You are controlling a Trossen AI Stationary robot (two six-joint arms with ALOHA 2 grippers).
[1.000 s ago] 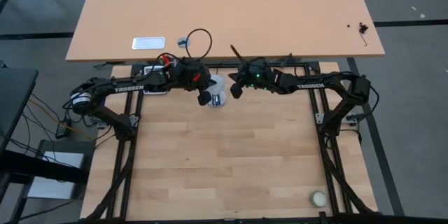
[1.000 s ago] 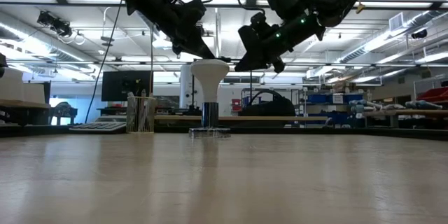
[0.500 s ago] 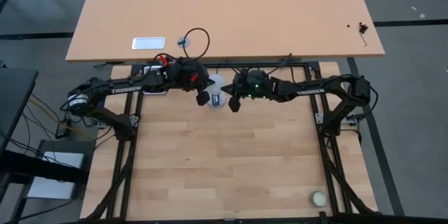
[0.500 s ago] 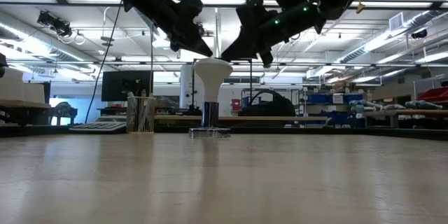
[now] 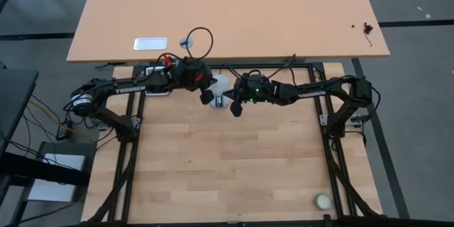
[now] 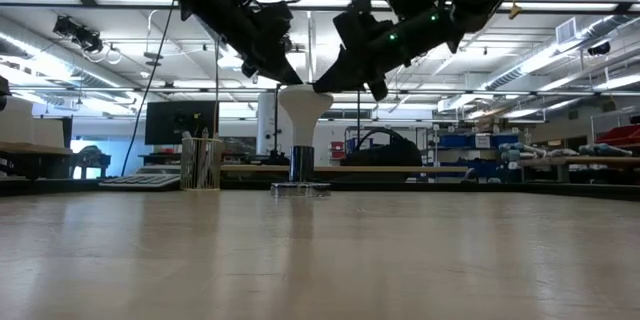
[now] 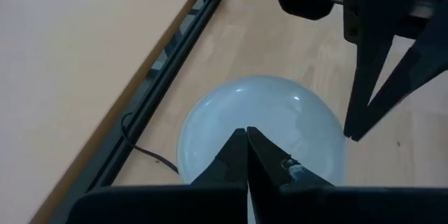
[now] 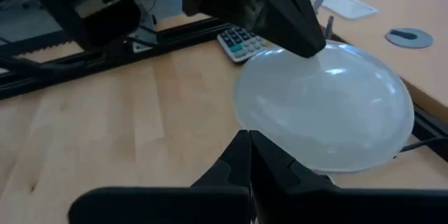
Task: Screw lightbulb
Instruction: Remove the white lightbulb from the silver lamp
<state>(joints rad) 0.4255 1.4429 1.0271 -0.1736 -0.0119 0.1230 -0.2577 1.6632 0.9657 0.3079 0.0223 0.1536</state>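
Observation:
The lightbulb (image 6: 304,110) stands upright at the far middle of the table, its white globe (image 7: 262,129) on top. Its narrow end sits in a dark socket (image 6: 300,163) on a small flat base (image 6: 299,189). My left gripper (image 6: 296,81) comes slanting down from the left, shut, with its tip at the globe's top. My right gripper (image 6: 320,86) comes slanting down from the right, shut, with its tip at the globe's right upper edge. In the high view both arms meet over the bulb (image 5: 220,86). My left gripper sets the tip of its shut fingers (image 8: 311,42) on the top of the globe (image 8: 329,66), slanting down from the table's left; the bulb stays upright in its socket. My right gripper has its shut tip (image 7: 350,134) at the globe's right edge (image 7: 334,140); I cannot tell whether it touches.
A small cream ball (image 5: 323,201) lies at the table's near right corner. A keypad (image 8: 241,40) lies by the black frame rail (image 7: 175,49) behind the bulb. On the tan table beyond are a white tray (image 5: 150,43) and a grey disc (image 5: 186,42).
My right gripper has swung toward the table's near side and slightly left, from beside the bulb to the globe's right upper edge, staying shut. The bulb has stayed upright in its socket.

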